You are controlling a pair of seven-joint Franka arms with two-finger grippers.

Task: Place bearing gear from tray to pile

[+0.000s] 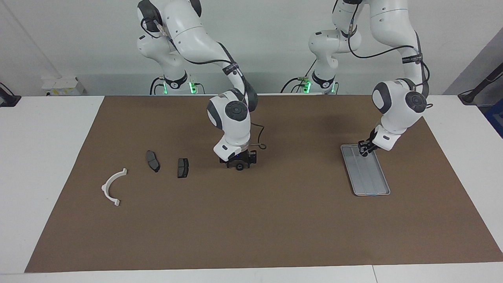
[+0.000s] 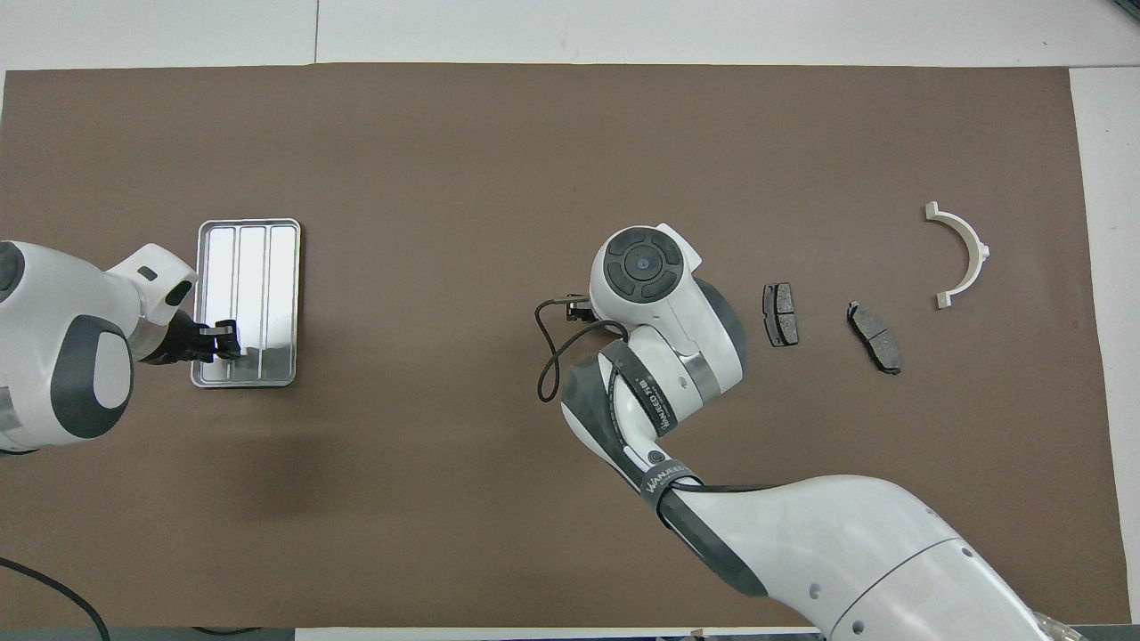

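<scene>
The silver ribbed tray (image 1: 371,179) lies on the brown mat toward the left arm's end, and it also shows in the overhead view (image 2: 251,245); nothing shows in it. My left gripper (image 1: 365,149) hangs open and empty over the tray's end nearer the robots (image 2: 223,343). My right gripper (image 1: 239,164) is low over the mat's middle, beside the pile, open over a small dark round bearing gear (image 1: 239,167). The overhead view hides this gripper under its own wrist (image 2: 643,265). The pile is two dark brake pads (image 1: 182,168) (image 1: 153,160) and a white semicircular bracket (image 1: 111,185).
A black cable (image 2: 557,352) loops from the right wrist over the mat. The brown mat (image 1: 251,228) covers most of the white table. The pads (image 2: 780,314) (image 2: 875,336) and the bracket (image 2: 962,254) lie toward the right arm's end.
</scene>
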